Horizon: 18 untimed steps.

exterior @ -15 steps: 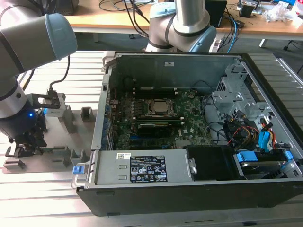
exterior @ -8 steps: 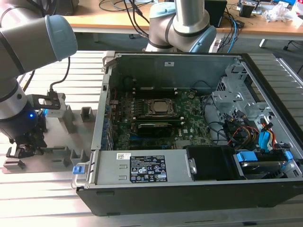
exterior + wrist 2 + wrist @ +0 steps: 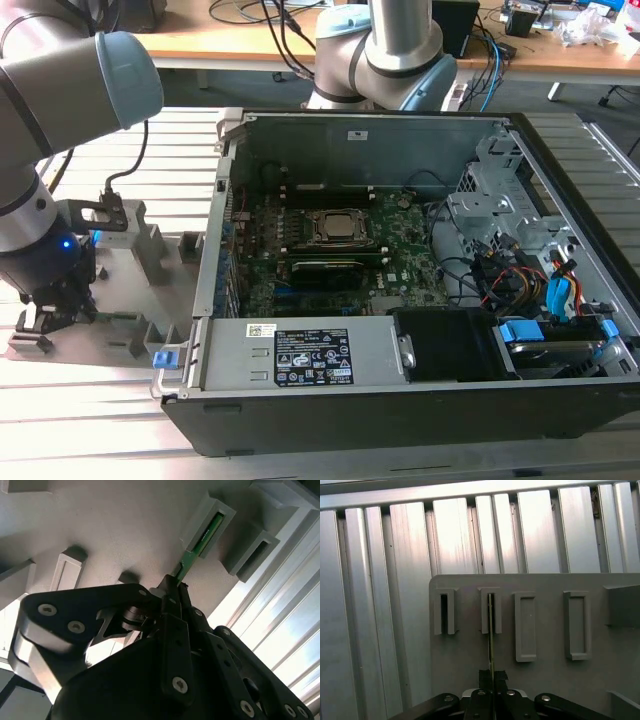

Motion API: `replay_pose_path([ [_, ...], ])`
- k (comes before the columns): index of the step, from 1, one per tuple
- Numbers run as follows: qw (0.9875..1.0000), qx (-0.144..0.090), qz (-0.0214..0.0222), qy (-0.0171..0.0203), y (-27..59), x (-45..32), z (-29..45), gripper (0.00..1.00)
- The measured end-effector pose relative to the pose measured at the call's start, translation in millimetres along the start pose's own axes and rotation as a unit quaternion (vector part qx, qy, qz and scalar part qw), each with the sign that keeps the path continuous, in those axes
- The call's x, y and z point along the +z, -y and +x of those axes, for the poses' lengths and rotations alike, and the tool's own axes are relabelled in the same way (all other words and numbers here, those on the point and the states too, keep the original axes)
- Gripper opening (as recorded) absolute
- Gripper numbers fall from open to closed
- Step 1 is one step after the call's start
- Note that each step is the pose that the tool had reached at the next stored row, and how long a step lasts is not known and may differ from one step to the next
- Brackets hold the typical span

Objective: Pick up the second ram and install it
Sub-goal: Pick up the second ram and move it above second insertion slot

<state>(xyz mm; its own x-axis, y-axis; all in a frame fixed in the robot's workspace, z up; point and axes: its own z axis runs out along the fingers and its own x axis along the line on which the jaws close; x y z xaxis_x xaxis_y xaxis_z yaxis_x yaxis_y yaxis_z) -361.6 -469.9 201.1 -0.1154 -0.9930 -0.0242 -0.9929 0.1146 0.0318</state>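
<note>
The second ram (image 3: 189,558) is a thin green stick standing on edge, its far end still in a slotted block (image 3: 209,516) of the grey fixture tray (image 3: 110,525). In both wrist views my gripper (image 3: 172,587) is shut on the stick's near end. The first wrist view has the ram (image 3: 491,645) edge-on, running from one slot block (image 3: 491,611) to my gripper (image 3: 492,674). In the exterior view my gripper (image 3: 52,312) hangs low over the tray (image 3: 120,300), to the left of the open computer case (image 3: 400,420).
The case lies on its side with the motherboard (image 3: 400,262) and processor socket (image 3: 336,228) exposed. Cables and drive bays (image 3: 520,260) fill the exterior view's right. A second slot block (image 3: 444,612) and upright blocks (image 3: 525,626) stand on the tray. A ribbed metal table (image 3: 380,580) lies below.
</note>
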Motion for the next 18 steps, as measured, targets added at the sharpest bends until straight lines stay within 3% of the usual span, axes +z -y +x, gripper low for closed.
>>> replay_pose_path([
  [11, 1.0, 0.0, 0.0001, 0.0002, 0.0, -0.4, 0.0, 0.14],
  [18, 1.0, 0.0, 0.0, 0.0001, -0.3, -8.1, -0.2, 0.14],
])
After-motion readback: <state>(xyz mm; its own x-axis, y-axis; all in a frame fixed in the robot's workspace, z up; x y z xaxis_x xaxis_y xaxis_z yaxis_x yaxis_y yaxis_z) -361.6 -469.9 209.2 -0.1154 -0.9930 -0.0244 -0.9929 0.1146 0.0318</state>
